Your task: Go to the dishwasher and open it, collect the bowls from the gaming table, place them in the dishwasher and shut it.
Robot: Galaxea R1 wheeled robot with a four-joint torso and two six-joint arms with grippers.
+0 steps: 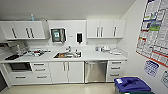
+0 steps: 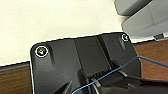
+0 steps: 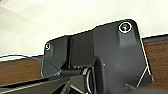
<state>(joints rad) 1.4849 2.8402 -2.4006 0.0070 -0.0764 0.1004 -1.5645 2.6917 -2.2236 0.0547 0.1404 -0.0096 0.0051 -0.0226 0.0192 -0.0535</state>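
Note:
The dishwasher (image 1: 95, 71) has a brushed steel front and a horizontal bar handle near its top. It is built in under the white counter, right of the sink cabinet, and its door is closed. The bowls and the gaming table are out of view. In both wrist views the dark plate of my own arm stands in front of a pale floor and wooden flooring.
A white kitchenette spans the far wall, with a sink (image 1: 67, 55), upper cabinets (image 1: 105, 28), drawers (image 1: 115, 71) and a small black oven (image 1: 19, 66) at the left. A blue-lidded bin (image 1: 131, 85) stands at the near right beside a wall with posters (image 1: 155, 32).

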